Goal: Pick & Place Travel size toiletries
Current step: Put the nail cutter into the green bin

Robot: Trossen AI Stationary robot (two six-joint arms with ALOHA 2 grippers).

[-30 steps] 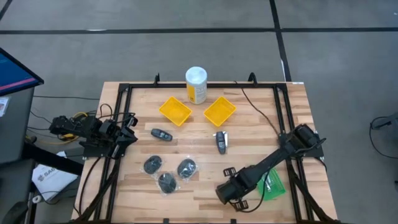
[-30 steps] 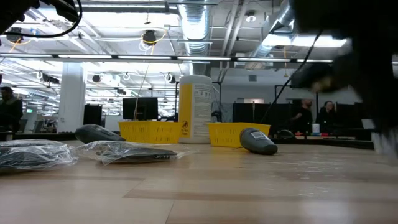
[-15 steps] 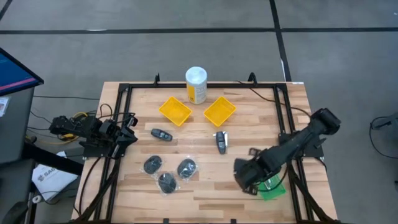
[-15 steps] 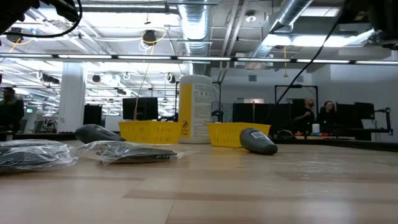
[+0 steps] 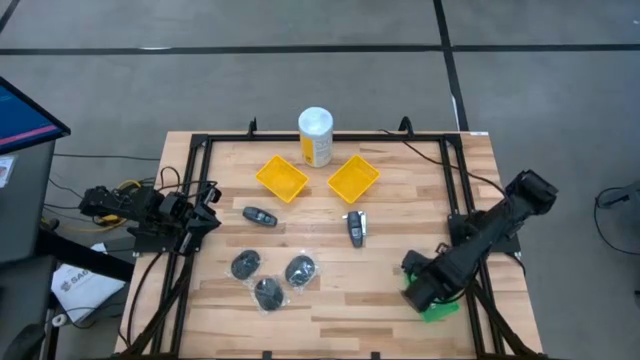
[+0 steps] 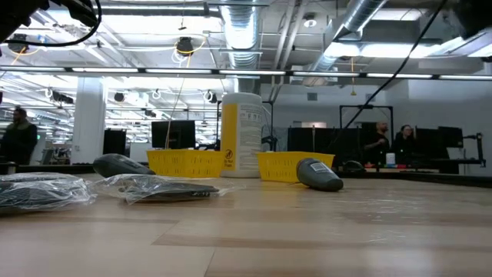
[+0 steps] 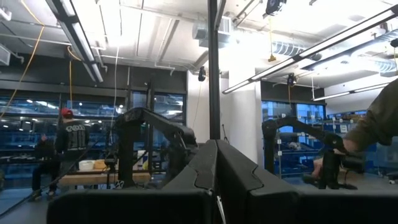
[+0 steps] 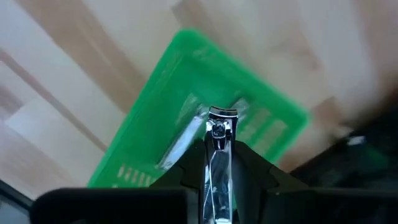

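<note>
My right gripper (image 5: 418,290) (image 8: 217,163) hangs over a green tray (image 5: 440,309) (image 8: 186,99) near the table's right near corner, shut on a small silver nail clipper (image 8: 217,140). Another silver piece (image 8: 179,138) lies in that tray. Three dark discs in clear wrap (image 5: 245,265) (image 5: 299,270) (image 5: 268,293) lie flat on the near left of the table. Two black oblong pieces (image 5: 260,215) (image 5: 355,228) lie at mid table. My left gripper (image 5: 205,208) (image 7: 214,165) waits shut at the table's left edge. My right gripper pinches the silver nail clipper between its two fingers (image 8: 249,163). The clipper's front end (image 8: 219,118) sticks out past the fingertips. The fingers point down from above. The clipper is lifted clear, over the green tray.
Two square yellow trays (image 5: 281,177) (image 5: 353,178) and a tall white-capped yellow canister (image 5: 315,136) stand toward the far edge. A black frame (image 5: 200,150) runs around the table. Bare wood lies between the discs and the green tray.
My right gripper has swung from the near middle of the table toward the right edge and now hangs over the green tray. The arm has mostly left the low view. Nothing else on the table has moved.
</note>
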